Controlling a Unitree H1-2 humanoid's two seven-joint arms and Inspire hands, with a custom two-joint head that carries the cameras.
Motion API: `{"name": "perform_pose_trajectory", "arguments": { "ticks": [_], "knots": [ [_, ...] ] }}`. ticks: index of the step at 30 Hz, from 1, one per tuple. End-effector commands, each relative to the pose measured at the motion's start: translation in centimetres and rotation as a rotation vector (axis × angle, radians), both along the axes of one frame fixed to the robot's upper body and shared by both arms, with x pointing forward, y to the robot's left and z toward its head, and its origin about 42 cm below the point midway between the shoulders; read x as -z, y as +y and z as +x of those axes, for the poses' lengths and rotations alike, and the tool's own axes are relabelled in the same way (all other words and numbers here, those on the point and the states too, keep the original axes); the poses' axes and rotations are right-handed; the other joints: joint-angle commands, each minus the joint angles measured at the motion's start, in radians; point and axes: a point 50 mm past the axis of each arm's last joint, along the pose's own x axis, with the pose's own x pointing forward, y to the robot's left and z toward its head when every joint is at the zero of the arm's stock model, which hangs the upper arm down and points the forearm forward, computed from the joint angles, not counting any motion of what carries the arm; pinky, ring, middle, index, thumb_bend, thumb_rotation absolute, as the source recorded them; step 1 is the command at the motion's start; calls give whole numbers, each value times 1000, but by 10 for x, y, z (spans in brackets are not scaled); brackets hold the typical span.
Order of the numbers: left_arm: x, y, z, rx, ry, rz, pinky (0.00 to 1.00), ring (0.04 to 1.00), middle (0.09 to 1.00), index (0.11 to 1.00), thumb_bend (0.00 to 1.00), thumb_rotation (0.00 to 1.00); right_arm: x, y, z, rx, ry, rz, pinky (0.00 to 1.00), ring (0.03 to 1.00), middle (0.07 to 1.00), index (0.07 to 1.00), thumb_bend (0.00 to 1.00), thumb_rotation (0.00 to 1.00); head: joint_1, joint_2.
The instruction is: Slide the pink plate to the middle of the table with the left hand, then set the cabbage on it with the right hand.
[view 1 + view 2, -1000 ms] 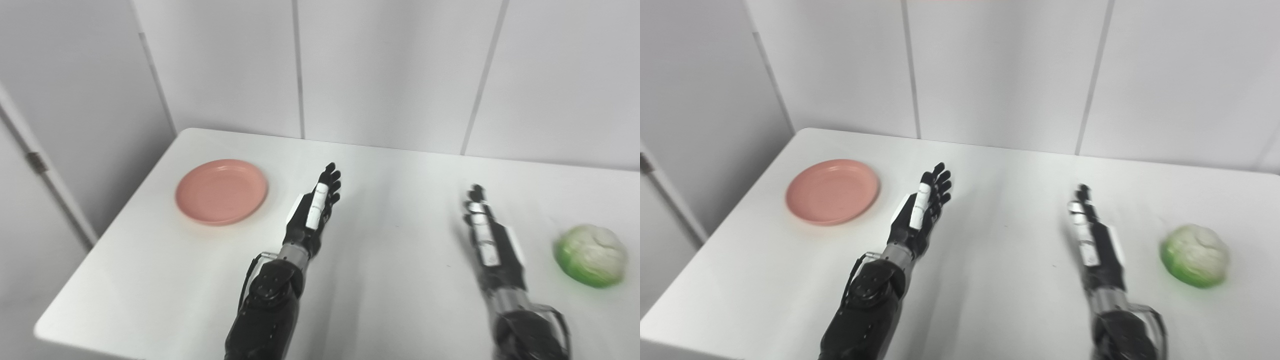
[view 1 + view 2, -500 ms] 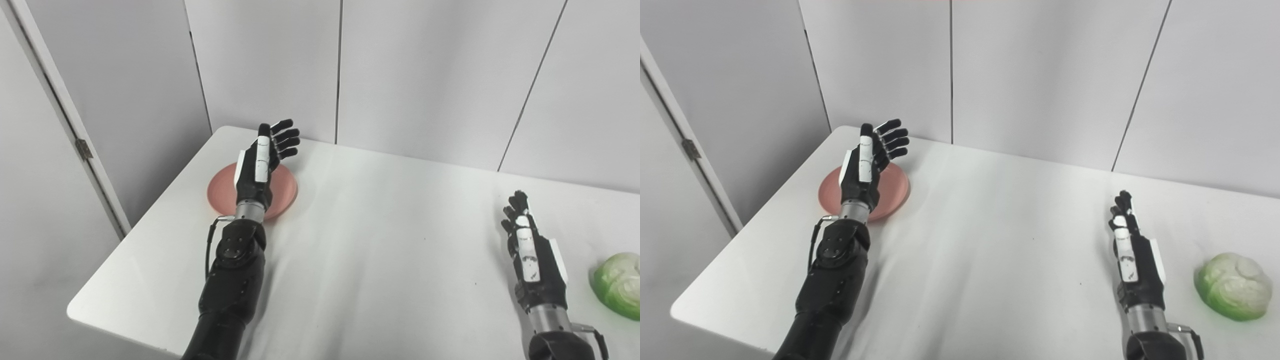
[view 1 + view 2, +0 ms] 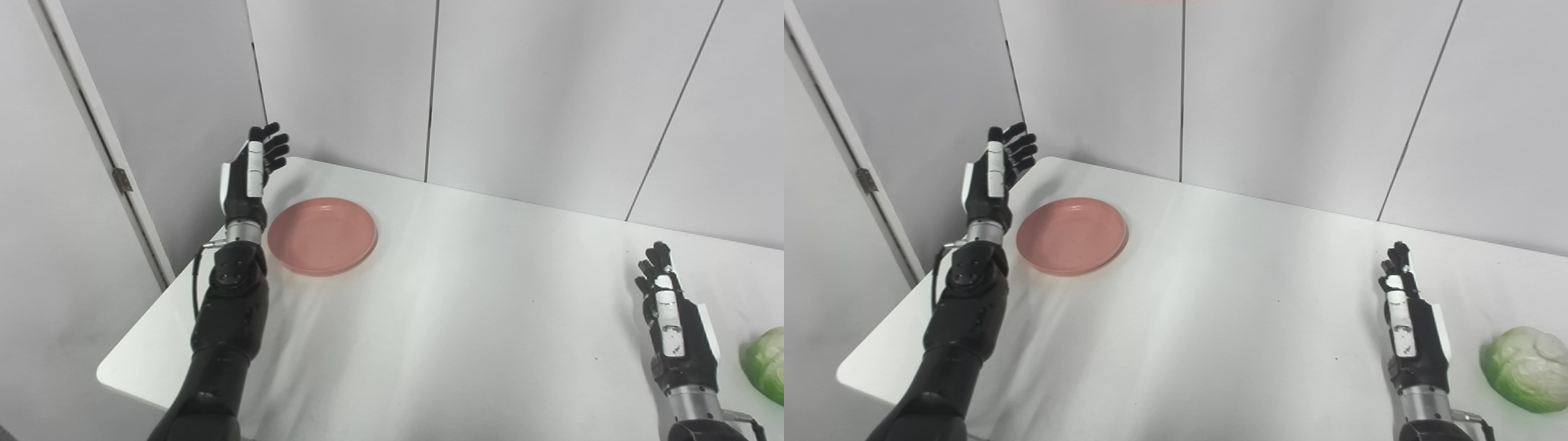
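A pink plate (image 3: 321, 236) lies flat near the table's left edge, also in the right eye view (image 3: 1072, 235). My left hand (image 3: 248, 179) is raised and open, to the left of the plate beyond its left rim, not touching it. A green and white cabbage (image 3: 1526, 369) sits at the table's right side, cut by the picture edge in the left eye view (image 3: 765, 372). My right hand (image 3: 1412, 332) is open and empty, fingers straight, just left of the cabbage and apart from it.
The white table (image 3: 465, 294) stands against grey wall panels. Its left edge and near left corner (image 3: 107, 375) lie close to my left arm. A door with a hinge (image 3: 122, 180) stands at the left.
The camera has panned left and up. My left hand has moved from the table's middle, over the plate, to beyond its left rim. The plate, the cabbage and the right hand keep their places.
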Motion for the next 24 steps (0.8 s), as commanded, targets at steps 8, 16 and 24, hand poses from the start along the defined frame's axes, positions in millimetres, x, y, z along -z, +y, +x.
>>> {"name": "perform_pose_trajectory", "arguments": {
  "ticks": [8,16,24],
  "knots": [
    [-9,31,3,-55,-8,75,783,804,803,801,765,1000,5,-4,-6,5,-11,17,1000,1000,1000,1000,594,948,6,5],
    [15,25,9,-6,71,23,816,825,813,794,831,1000,4,-4,-7,3,-15,4,1000,1000,1000,1000,587,955,2,11],
    [39,1,18,66,99,-69,850,843,827,814,832,1000,3,-4,-9,0,-13,-9,1000,1000,1000,1000,589,970,0,15]
  ]
}}
